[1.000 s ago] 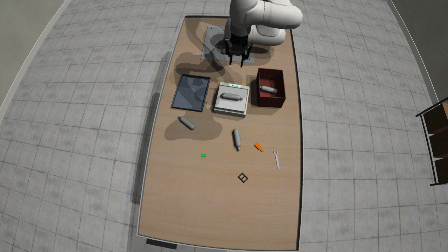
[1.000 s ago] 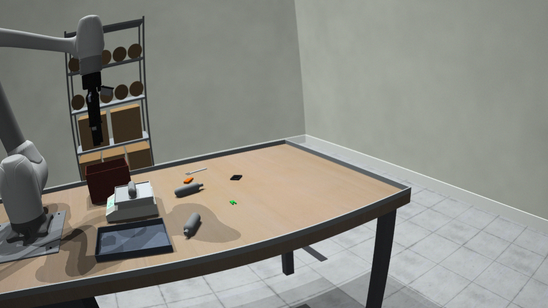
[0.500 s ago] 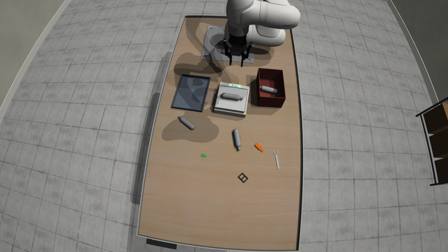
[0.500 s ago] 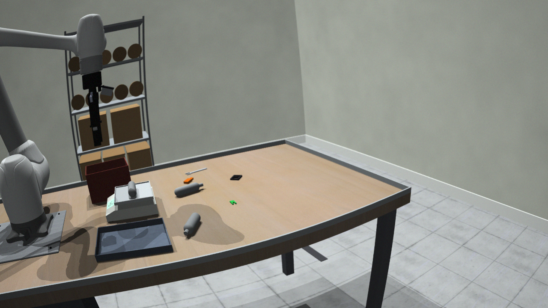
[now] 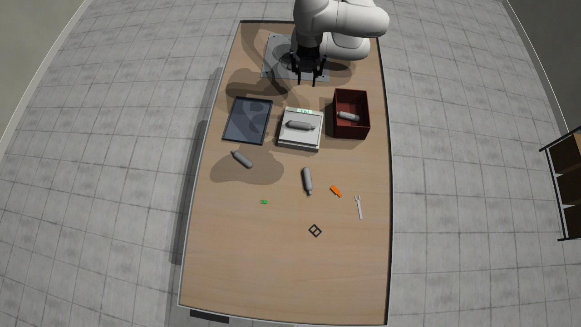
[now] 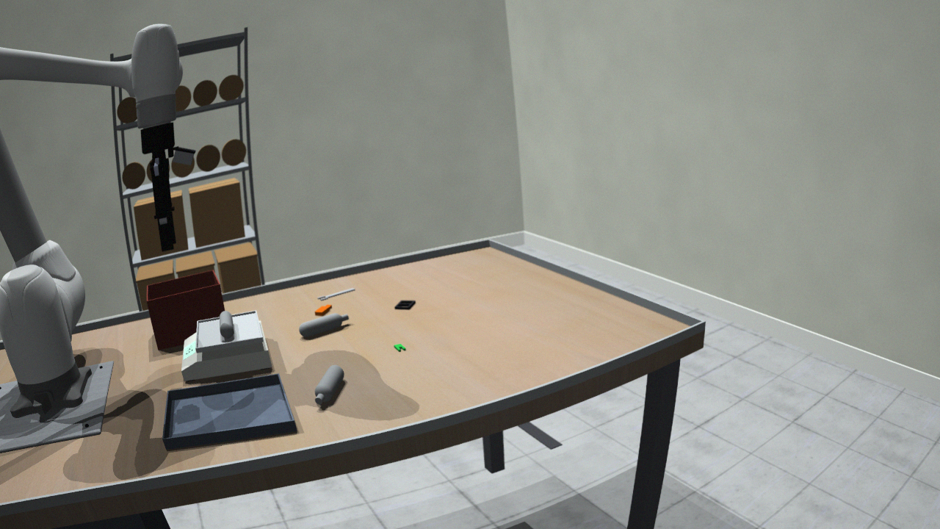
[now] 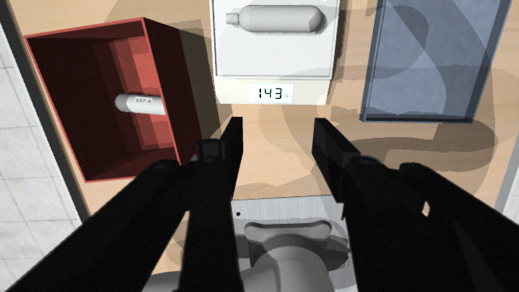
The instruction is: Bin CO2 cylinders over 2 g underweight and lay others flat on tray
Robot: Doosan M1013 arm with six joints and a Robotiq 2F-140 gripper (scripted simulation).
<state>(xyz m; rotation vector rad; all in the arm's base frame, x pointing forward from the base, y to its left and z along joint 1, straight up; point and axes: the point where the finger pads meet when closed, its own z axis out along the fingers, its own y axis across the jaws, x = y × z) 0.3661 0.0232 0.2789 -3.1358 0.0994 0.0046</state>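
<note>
A grey CO2 cylinder (image 5: 299, 125) lies flat on the white scale; in the wrist view this cylinder (image 7: 277, 19) sits above a display (image 7: 271, 93) reading 143. Another cylinder (image 5: 348, 116) lies inside the dark red scrap bin (image 5: 351, 112); it shows in the wrist view (image 7: 139, 104) with a small stamped label. Two more cylinders lie on the table, one (image 5: 242, 159) below the tray and one (image 5: 307, 180) below the scale. The dark blue tray (image 5: 248, 120) holds nothing. My gripper (image 5: 306, 81) hangs high above the table behind the scale, fingers apart with nothing between them.
An orange block (image 5: 336, 190), a small green piece (image 5: 264, 201), a white fork-like tool (image 5: 359, 206) and a black square frame (image 5: 314, 230) lie on the table's nearer half. The robot base plate (image 5: 284, 56) is at the back. A shelf rack (image 6: 187, 177) stands behind the table.
</note>
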